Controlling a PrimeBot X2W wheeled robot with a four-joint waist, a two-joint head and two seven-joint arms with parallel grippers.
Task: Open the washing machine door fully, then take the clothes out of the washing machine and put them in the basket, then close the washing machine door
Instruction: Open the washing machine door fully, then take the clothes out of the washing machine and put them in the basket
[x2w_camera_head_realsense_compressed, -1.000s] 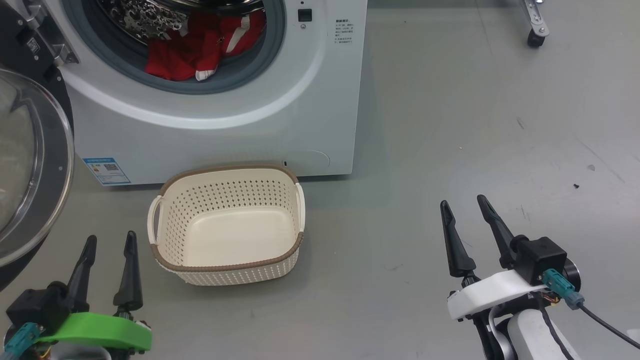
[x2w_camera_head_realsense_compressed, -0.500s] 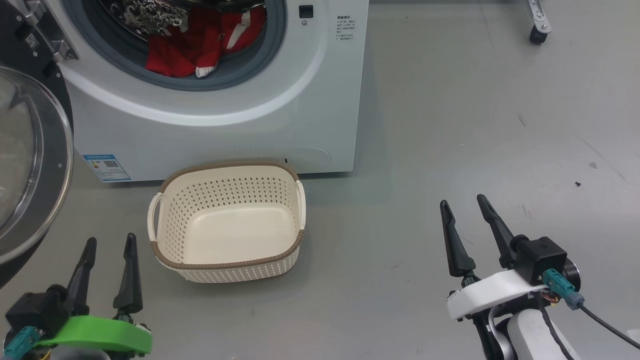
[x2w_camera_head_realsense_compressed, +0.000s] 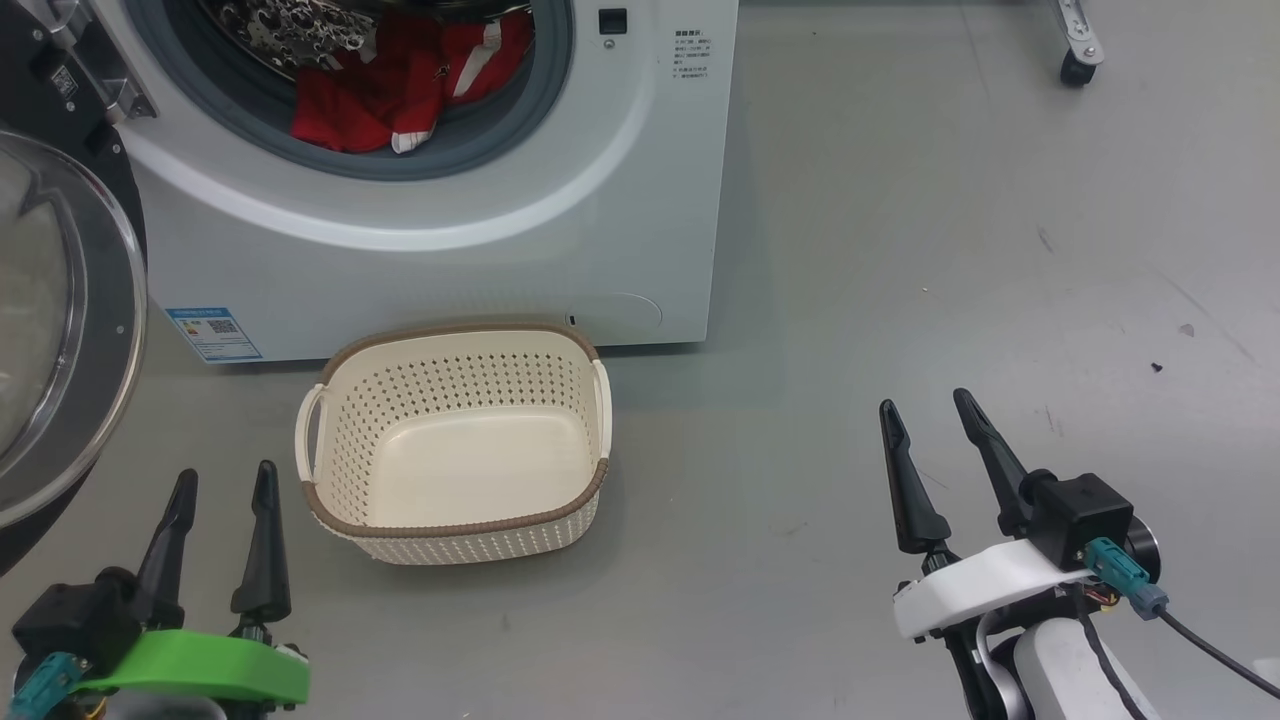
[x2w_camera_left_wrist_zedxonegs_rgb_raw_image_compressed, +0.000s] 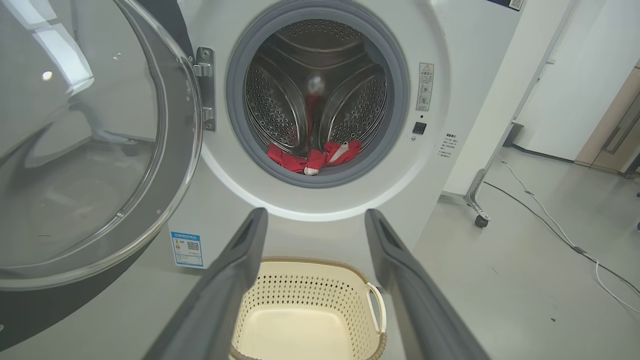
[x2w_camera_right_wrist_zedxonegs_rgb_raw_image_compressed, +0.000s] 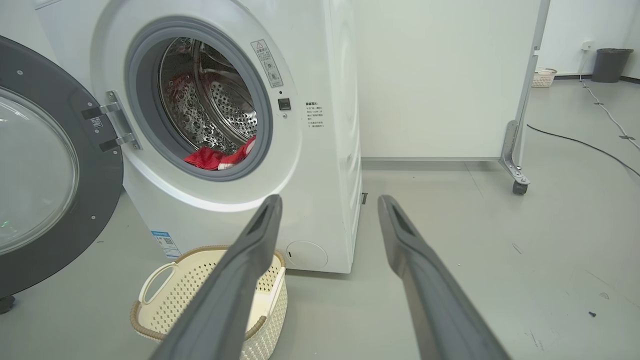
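Note:
The white washing machine (x2w_camera_head_realsense_compressed: 450, 250) stands at the upper left with its door (x2w_camera_head_realsense_compressed: 60, 320) swung wide open to the left. Red and white clothes (x2w_camera_head_realsense_compressed: 400, 90) lie at the front of the steel drum, against the grey seal. They also show in the left wrist view, clothes (x2w_camera_left_wrist_zedxonegs_rgb_raw_image_compressed: 312, 157), and the right wrist view, clothes (x2w_camera_right_wrist_zedxonegs_rgb_raw_image_compressed: 220, 157). The cream basket (x2w_camera_head_realsense_compressed: 330, 520) sits empty on the floor in front of the machine. My left gripper (x2w_camera_head_realsense_compressed: 225, 478) hovers open, low, left of the basket. Far to the right, my right gripper (x2w_camera_head_realsense_compressed: 925, 402) is open and holds nothing.
A caster of a wheeled stand (x2w_camera_head_realsense_compressed: 1072, 70) sits at the upper right, beside the machine. In the right wrist view a cable (x2w_camera_right_wrist_zedxonegs_rgb_raw_image_compressed: 590, 145) runs across the grey floor, with a dark bin (x2w_camera_right_wrist_zedxonegs_rgb_raw_image_compressed: 608, 64) and a small basket (x2w_camera_right_wrist_zedxonegs_rgb_raw_image_compressed: 542, 77) far behind.
The head view shifted slightly, so the machine and basket sit a little higher in the picture. My left gripper edged slightly right. The right gripper has not moved.

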